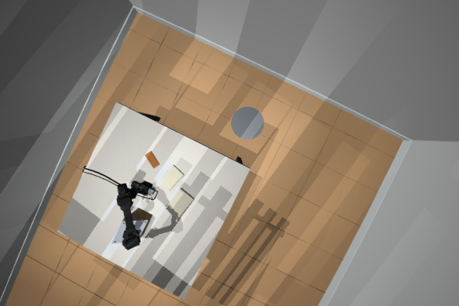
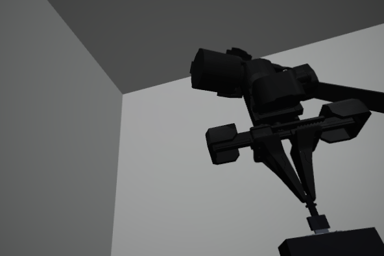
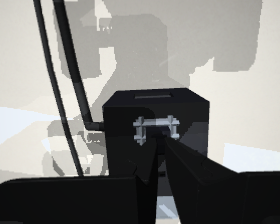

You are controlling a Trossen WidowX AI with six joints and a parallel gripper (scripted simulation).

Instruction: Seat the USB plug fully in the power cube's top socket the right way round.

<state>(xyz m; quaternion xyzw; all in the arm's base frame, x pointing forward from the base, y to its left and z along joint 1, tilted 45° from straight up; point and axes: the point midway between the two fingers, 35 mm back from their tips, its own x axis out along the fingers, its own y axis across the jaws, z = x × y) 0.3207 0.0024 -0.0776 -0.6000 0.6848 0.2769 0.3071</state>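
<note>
The power cube (image 2: 331, 244) (image 3: 193, 117) is a dark block. Its top socket has a bright metal rim (image 3: 158, 121). The USB plug (image 2: 318, 222) (image 3: 158, 131) stands slightly tilted at that socket, with a short strip of bright metal showing between its dark body and the cube top. My gripper (image 2: 309, 199) (image 3: 160, 145) is shut on the plug's thin dark tail, above the body. The fingers hide part of the plug in the wrist view, and I cannot tell which way round it is. In the top view the arm hides the plug.
Two black cables (image 3: 76, 75) run beside the cube's left side in the wrist view. On the table (image 1: 128, 128) are an orange block (image 1: 152, 159), two cream panels (image 1: 172, 177) (image 1: 182, 201) and a brown open box (image 1: 142, 215) near the arm. A round grey object (image 1: 247, 122) is beyond the table edge.
</note>
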